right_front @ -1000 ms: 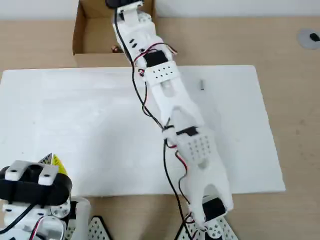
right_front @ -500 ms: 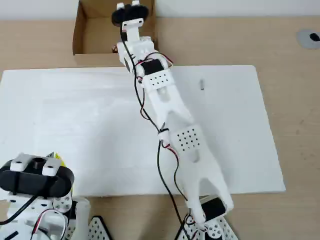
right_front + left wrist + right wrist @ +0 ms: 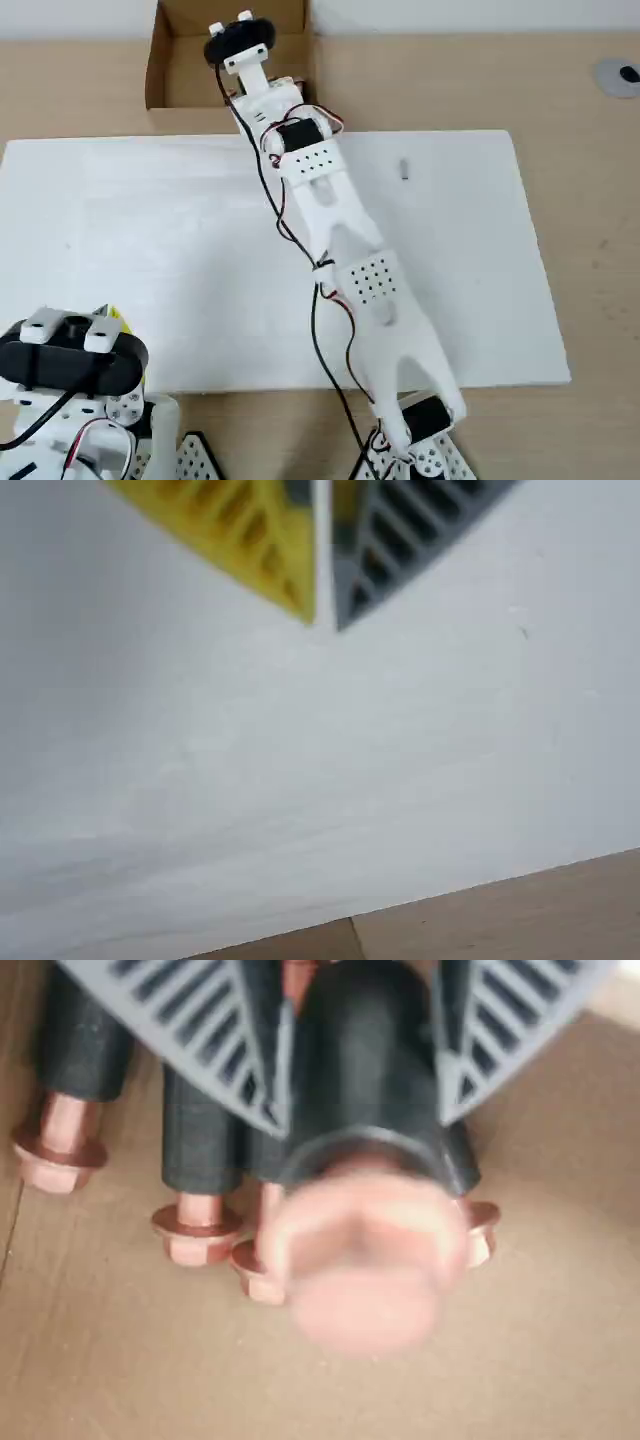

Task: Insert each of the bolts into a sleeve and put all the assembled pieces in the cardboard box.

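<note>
My right gripper (image 3: 365,1110) is shut on an assembled piece (image 3: 365,1220), a black sleeve with a copper bolt head sticking out. It hangs just above several more assembled pieces (image 3: 200,1195) lying side by side on the floor of the cardboard box (image 3: 90,1360). From above, the right arm (image 3: 320,190) stretches across the white board into the cardboard box (image 3: 165,75) at the far edge. My left gripper (image 3: 322,615), one finger yellow and one grey, is shut with nothing in it over the white board (image 3: 300,780), near the front left corner.
A small grey item (image 3: 404,169) lies on the white board (image 3: 150,250) right of the right arm. A grey round fitting (image 3: 618,75) sits on the wooden table at the far right. The left arm's body (image 3: 70,360) stands at the front left.
The right arm's wrist swung a little left and drew back over the box with the piece. The left arm stayed about where it was at the front left.
</note>
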Controlling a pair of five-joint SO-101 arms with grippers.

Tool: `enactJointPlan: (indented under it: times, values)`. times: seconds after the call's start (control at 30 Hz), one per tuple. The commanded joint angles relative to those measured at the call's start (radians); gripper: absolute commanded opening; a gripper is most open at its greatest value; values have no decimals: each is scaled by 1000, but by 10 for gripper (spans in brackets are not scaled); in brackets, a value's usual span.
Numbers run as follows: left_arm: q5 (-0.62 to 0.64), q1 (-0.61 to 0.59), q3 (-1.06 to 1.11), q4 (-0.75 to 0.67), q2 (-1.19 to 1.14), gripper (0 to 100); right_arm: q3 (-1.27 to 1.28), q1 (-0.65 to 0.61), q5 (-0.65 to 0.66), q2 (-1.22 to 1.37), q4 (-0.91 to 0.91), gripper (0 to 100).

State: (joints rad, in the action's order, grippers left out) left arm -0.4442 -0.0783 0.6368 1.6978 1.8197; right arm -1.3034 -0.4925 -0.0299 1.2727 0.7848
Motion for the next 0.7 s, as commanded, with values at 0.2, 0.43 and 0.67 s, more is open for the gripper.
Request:
enactJointPlan:
  times: [0.2,0.43,0.67]
  values:
    - [-3,-14,3,-3,2,9,-44,-73,44,-12,17,13]
    - [-3,-12,3,-3,2,8,-104,-74,44,-10,109,196]
    - [-5,-12,3,-3,4,8,-229,-90,41,-13,242,394]
